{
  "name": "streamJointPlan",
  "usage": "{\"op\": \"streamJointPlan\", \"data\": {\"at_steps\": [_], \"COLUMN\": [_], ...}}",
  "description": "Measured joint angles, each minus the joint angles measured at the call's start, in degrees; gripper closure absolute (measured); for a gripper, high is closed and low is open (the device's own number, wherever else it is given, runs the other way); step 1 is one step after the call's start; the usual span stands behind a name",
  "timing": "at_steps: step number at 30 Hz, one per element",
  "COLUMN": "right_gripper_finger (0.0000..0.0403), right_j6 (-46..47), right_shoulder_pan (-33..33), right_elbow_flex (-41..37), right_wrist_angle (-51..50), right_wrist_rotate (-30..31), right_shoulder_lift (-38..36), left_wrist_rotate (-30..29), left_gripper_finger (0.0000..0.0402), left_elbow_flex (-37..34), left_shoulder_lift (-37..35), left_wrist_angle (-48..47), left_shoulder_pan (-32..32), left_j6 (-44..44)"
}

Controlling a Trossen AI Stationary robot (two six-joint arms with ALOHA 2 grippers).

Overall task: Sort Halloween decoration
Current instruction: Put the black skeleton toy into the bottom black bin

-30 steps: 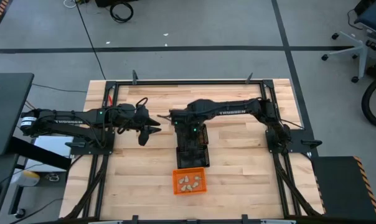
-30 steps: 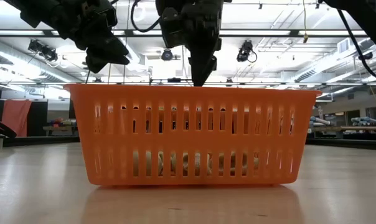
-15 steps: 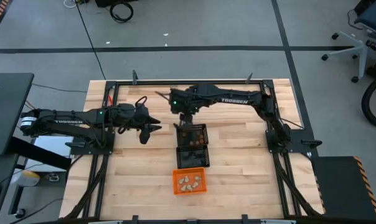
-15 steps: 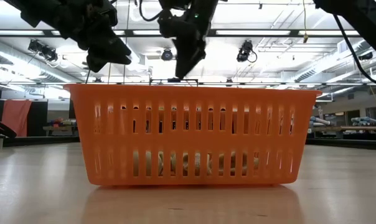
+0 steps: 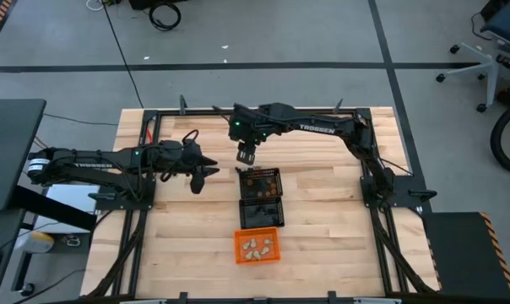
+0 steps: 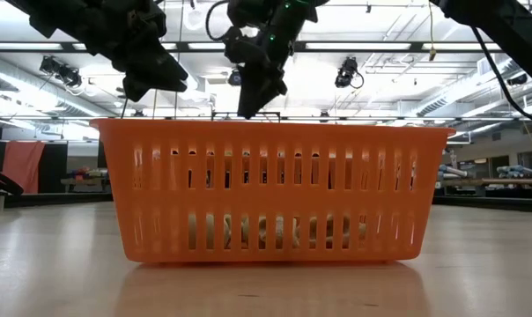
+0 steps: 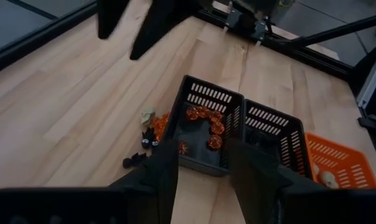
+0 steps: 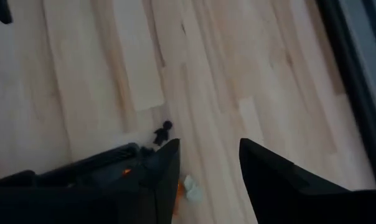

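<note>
while the right gripper (image 5: 246, 155) hangs above the table just beyond the far end of the row of baskets, its two dark fingers (image 8: 163, 168) stand apart with bare wood between them and nothing held. under it, on the boards beside the far black mesh basket (image 7: 203, 127), lie a few loose halloween trinkets (image 7: 152, 130): a pale one, some orange ones and small black ones, the nearest touching the basket's wall. inside that basket sits a cluster of orange trinkets (image 7: 206, 124). the second black mesh basket (image 7: 278, 140) stands directly against it, and past that comes the orange basket (image 5: 257, 246), which holds cream-white trinkets (image 5: 257, 247); from table height these show as pale shapes through the orange slats (image 6: 275, 231). the left gripper (image 5: 198, 180) hovers over open table to the left of the baskets, well apart from them, its fingers (image 7: 250, 171) parted and empty, pointed toward the black baskets. the three baskets form one straight line down the middle of the wooden table (image 5: 322, 219).
</note>
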Motion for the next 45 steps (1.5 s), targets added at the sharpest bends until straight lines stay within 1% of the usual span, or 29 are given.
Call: {"op": "streamJointPlan", "data": {"at_steps": [6,9,10,13,19,21,24,26,30,32,36,38,43,45], "right_gripper_finger": [0.0233,0.0231,0.0231,0.0231,0.0231,0.0231,0.0231,0.0231,0.0231,0.0231,0.0231,0.0231,0.0231,0.0231], "right_j6": [4.12,6.0,6.14,6.53,10.64,11.3,11.57,11.78,11.73,11.33,10.37,10.35,11.67,11.74], "right_shoulder_pan": [-1.47,-1.8,-1.91,-1.92,-2.01,-2.05,-1.97,-1.73,-0.94,-0.58,0.0,0.07,0.33,0.77], "right_elbow_flex": [-5.33,-8.37,-9.22,-11.62,-14.38,-14.41,-14.41,-14.41,-14.39,-14.39,-14.37,-14.37,-14.37,-14.37], "right_wrist_angle": [2.78,3.51,3.55,4.84,5.16,5.23,5.07,3.89,1.42,0.76,-1.2,-2.1,-2.17,-2.74], "right_wrist_rotate": [-2.54,-2.68,-3.61,-6.53,-6.55,-6.78,-6.81,-5.26,-1.0,0.06,1.06,1.22,1.41,2.35], "right_shoulder_lift": [-0.01,-0.01,-0.01,-0.01,-0.01,-0.01,-0.03,-0.44,-1.63,-2.75,-5.22,-6.41,-9.63,-10.61], "left_wrist_rotate": [-1.29,-1.29,-1.29,-1.29,-1.32,-1.08,1.03,3.55,12.22,13.7,13.73,13.46,9.9,8.4], "left_gripper_finger": [0.0257,0.0257,0.0257,0.0257,0.0257,0.0257,0.0257,0.0257,0.0257,0.0257,0.0257,0.0257,0.0257,0.0257], "left_elbow_flex": [0.01,-0.12,-0.28,-0.53,-0.55,-0.64,-0.64,-0.62,-0.5,-0.51,-0.45,0.29,1.8,1.91], "left_shoulder_lift": [0.12,1.27,1.76,4.03,10.45,12.38,15.43,17.52,22.57,25.07,29.44,31.15,34.13,35.63], "left_wrist_angle": [0.09,0.41,1.01,1.23,5.19,5.16,5.25,6.11,9.52,9.99,12.77,13.8,16.63,18.31], "left_shoulder_pan": [0.0,0.0,0.0,0.04,1.49,2.31,4.71,7.08,12.03,13.53,14.45,14.43,14.23,14.1], "left_j6": [-0.02,-0.02,-0.03,0.0,-0.22,-0.26,-0.83,-1.61,-1.91,1.09,13.44,18.17,23.08,25.29]}}
